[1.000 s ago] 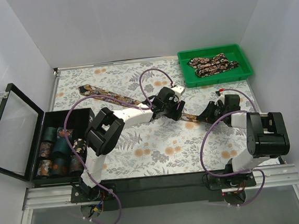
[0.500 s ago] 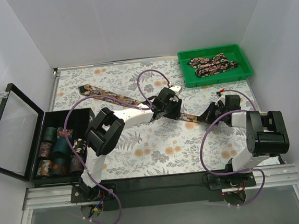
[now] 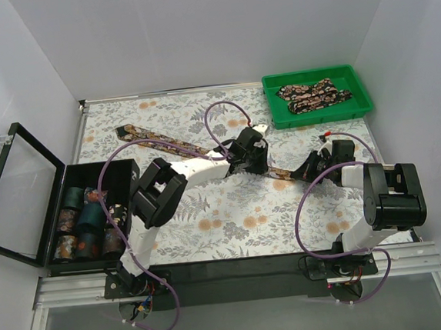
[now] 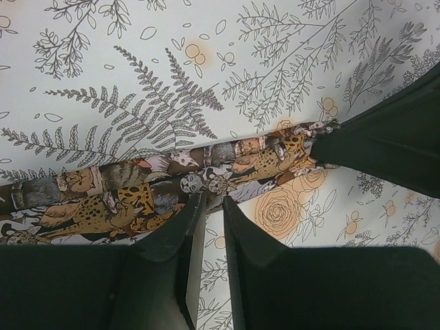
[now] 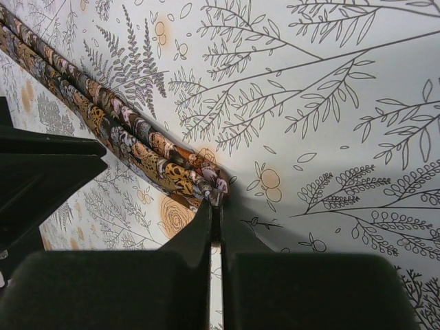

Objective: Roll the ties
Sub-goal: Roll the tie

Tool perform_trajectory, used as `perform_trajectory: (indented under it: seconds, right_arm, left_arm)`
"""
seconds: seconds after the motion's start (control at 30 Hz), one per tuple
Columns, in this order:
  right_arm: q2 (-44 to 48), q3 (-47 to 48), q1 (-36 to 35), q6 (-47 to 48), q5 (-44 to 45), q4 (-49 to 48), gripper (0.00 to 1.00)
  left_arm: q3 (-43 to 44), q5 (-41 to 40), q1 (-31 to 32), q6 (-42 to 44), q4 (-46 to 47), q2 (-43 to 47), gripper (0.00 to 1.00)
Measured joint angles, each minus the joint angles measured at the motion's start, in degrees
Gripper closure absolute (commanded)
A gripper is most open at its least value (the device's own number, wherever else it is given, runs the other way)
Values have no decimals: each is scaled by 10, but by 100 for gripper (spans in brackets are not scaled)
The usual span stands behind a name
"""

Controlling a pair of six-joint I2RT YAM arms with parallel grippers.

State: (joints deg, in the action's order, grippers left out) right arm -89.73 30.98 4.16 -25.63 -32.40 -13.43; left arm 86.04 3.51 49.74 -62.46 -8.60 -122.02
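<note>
A patterned tie (image 3: 164, 143) is lying stretched in a long diagonal line across the fern-print tablecloth (image 3: 233, 225), folded lengthwise into a narrow band.

The right gripper (image 5: 215, 206) is sitting at the tie's narrow end. Its fingers are pressed almost flat together, and the very tip of the fabric is meeting them right at the fingertips, so it appears to be pinching that end.

The left gripper (image 4: 212, 205) is working further along the band. Its fingers are closed to a thin slit, with cloth showing through the gap behind the tips. The tie is running crosswise just beyond the fingertips, and its near edge seems to be caught between them, though the grip is not fully clear. The right gripper is showing as a dark shape past the left fingers, up and to the right, where the band ends.

Compared with a second ago, the left gripper's fingers have closed from about half open to nearly shut. The left gripper is turning slightly and its arm is drifting a touch, while the tie is keeping the same straight line. No coil is forming yet, so the rolling itself is probably still to begin.

Spare ties (image 3: 315, 95) are waiting in a green tray (image 3: 320, 116), and rolled ties (image 3: 86, 219) are sitting in a black box (image 3: 101, 166).
</note>
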Motion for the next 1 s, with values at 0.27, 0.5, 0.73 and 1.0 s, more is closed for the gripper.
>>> perform_trajectory:
  seconds: [0.27, 0.5, 0.73, 1.0]
  right_arm:
    - [0, 0, 0, -2, 0, 2, 99]
    - [0, 0, 0, -3, -4, 4, 99]
    - [3, 0, 0, -6, -7, 18, 99]
    - [23, 5, 0, -7, 2, 59, 99]
  left_arm:
    - [15, 6, 0, -7, -4, -26, 83]
    - [27, 5, 0, -6, -4, -34, 84]
    - [35, 3, 0, -6, -3, -38, 85]
    - [35, 4, 0, -11, 0, -47, 83]
